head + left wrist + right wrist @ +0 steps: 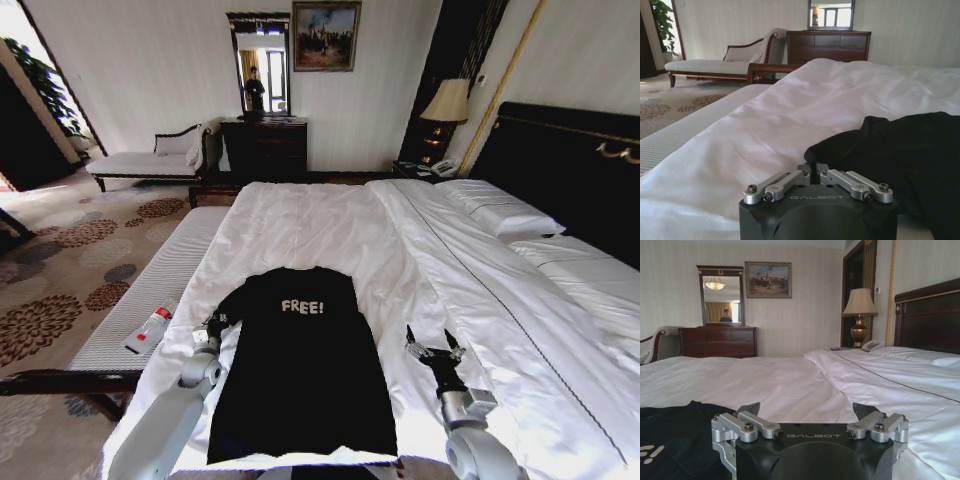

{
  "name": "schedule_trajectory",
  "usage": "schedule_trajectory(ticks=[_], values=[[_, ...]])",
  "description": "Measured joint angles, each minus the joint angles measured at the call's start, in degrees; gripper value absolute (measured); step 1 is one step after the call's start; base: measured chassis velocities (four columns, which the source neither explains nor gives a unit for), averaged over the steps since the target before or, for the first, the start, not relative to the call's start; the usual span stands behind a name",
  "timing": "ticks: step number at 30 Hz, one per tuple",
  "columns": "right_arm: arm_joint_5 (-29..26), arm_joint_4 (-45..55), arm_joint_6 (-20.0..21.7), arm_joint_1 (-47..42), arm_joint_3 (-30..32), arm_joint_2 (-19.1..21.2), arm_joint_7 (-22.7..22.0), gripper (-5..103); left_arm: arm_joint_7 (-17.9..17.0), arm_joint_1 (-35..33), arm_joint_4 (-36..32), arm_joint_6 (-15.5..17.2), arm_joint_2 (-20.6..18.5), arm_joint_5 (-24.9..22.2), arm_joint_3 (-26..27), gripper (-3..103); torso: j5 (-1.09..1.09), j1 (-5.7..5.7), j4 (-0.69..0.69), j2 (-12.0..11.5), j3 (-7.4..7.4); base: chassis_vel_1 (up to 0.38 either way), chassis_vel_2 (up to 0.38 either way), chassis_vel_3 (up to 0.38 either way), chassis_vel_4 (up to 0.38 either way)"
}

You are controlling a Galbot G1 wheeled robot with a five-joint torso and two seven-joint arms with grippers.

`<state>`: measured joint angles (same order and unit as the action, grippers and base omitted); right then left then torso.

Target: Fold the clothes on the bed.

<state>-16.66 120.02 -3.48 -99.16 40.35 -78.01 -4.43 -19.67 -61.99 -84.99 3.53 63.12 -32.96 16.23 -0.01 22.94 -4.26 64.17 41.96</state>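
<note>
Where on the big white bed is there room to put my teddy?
Bare white duvet lies between the black "FREE!" T-shirt and the white pillows. It's crowded near the foot: left gripper pinches the sleeve, and the open right gripper is beside the shirt.

"FREE!" on the black T-shirt (pixel 300 370); "GALBOT" on both tool housings.

right gripper (pixel 807 412) spread wide | low over bed (pixel 790 385) | t-shirt (pixel 675 440) beside

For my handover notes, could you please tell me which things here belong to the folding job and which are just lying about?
Job:
black T-shirt
bed
left gripper, shut on its sleeve
right gripper, open beside it

Lying about:
bottle on bench
lamp
dresser
</note>
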Motion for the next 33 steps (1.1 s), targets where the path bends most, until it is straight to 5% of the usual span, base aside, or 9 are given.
schedule_trajectory(ticks=[18, 33], values=[[0.16, 0.39, -0.21, -0.27, 0.34, 0.23, 0.06, 100, -2.07, 1.77, 0.82, 0.21, 0.17, -4.46, 1.34, 3, 0.00, 0.00, 0.00, 0.00, 0.00, 0.000, 0.000, 0.000, 0.000], [-0.40, -0.38, -0.45, 0.18, 0.69, 0.93, 0.07, 100, -6.21, 4.86, -6.41, 3.96, -0.92, -2.91, -5.16, 3, 0.00, 0.00, -0.02, 0.00, 0.00, 0.000, 0.000, 0.000, 0.000]])
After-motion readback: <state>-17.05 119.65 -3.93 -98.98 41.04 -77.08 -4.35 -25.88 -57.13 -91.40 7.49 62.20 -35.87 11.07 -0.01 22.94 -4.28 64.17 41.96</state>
